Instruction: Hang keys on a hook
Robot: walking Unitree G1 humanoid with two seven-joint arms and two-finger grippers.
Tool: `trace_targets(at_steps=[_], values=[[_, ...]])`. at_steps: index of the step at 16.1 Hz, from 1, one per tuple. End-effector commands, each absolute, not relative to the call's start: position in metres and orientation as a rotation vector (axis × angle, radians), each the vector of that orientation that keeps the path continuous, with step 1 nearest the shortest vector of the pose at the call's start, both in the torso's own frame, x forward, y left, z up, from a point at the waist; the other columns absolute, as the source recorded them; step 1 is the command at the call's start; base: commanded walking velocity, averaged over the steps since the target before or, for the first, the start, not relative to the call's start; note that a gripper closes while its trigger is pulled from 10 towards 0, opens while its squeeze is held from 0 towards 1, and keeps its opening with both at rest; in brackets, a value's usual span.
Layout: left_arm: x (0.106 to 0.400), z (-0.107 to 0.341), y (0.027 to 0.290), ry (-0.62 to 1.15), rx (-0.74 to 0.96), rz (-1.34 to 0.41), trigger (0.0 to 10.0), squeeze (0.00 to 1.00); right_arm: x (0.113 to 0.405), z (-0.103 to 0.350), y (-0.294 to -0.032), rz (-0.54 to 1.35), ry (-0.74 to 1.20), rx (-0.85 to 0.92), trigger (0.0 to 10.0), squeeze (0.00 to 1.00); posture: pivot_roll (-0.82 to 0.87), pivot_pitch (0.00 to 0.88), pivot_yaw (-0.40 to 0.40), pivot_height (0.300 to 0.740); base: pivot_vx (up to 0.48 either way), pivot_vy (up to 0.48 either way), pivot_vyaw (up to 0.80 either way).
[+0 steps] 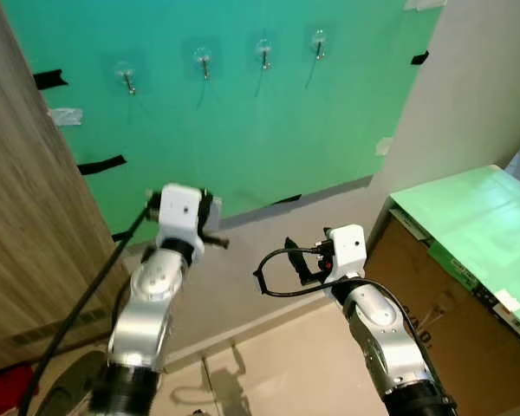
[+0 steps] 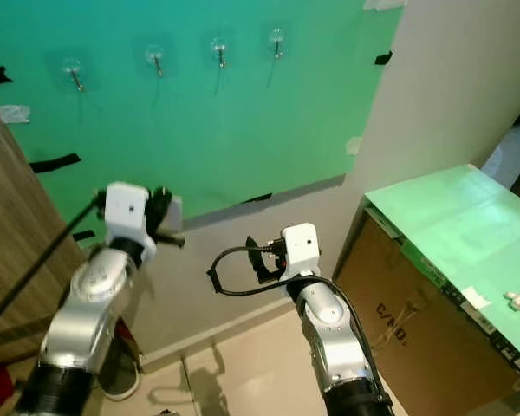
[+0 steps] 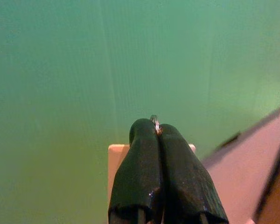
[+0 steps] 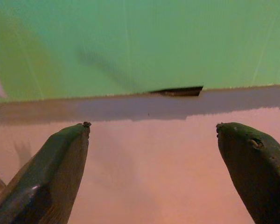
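The left gripper [image 3: 157, 131] pinches a thin key ring [image 3: 154, 119] between closed fingertips, close to the green panel [image 1: 243, 130], below its row of hooks [image 1: 204, 62]. The right gripper [image 4: 151, 135], lower beside it, stands wide open and empty near the panel's bottom edge.

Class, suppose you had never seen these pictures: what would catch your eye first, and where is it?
A green wall panel carries a row of four hooks across its top. Below, the left gripper is raised toward it, fingers shut on a thin key ring. The right gripper hangs open, lower.
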State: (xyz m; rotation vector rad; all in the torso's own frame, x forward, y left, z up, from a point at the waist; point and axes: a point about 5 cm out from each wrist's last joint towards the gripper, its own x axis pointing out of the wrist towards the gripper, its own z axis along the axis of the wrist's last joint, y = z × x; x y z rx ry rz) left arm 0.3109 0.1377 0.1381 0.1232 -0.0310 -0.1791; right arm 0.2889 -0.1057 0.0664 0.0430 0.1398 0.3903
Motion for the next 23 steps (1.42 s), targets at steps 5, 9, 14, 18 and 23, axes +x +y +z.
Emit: trace_targets(at_steps=[5, 9, 14, 18, 23], values=[[0.31, 0.138, 0.135, -0.035, 0.111, -0.159, 10.0, 0.0, 0.299, 0.075, -0.109, 0.346, 0.104, 0.037, 10.0, 0.0, 0.05, 0.0, -0.012, 0.74, 0.0, 0.0, 0.0], [0.305, 0.145, 0.128, -0.1, 0.11, -0.194, 10.0, 0.0, 0.299, 0.079, -0.109, 0.38, 0.081, 0.037, 10.0, 0.0, 0.05, 0.0, -0.021, 0.74, 0.0, 0.0, 0.42], [0.308, 0.162, 0.107, -0.138, 0.135, -0.287, 10.0, 0.0, 0.299, 0.078, -0.105, 0.417, 0.09, 0.033, 10.0, 0.0, 0.05, 0.0, -0.022, 0.74, 0.0, 0.0, 0.53], [0.334, 0.187, 0.115, -0.176, 0.162, -0.262, 10.0, 0.0, 0.297, 0.076, -0.099, 0.45, 0.102, 0.039, 10.0, 0.0, 0.05, 0.0, -0.028, 0.74, 0.0, 0.0, 0.51], [0.363, 0.252, 0.135, -0.299, 0.084, -0.248, 10.0, 0.0, 0.298, 0.077, -0.105, 0.416, 0.093, 0.059, 10.0, 0.0, 0.03, 0.0, -0.016, 0.74, 0.0, 0.0, 0.22]])
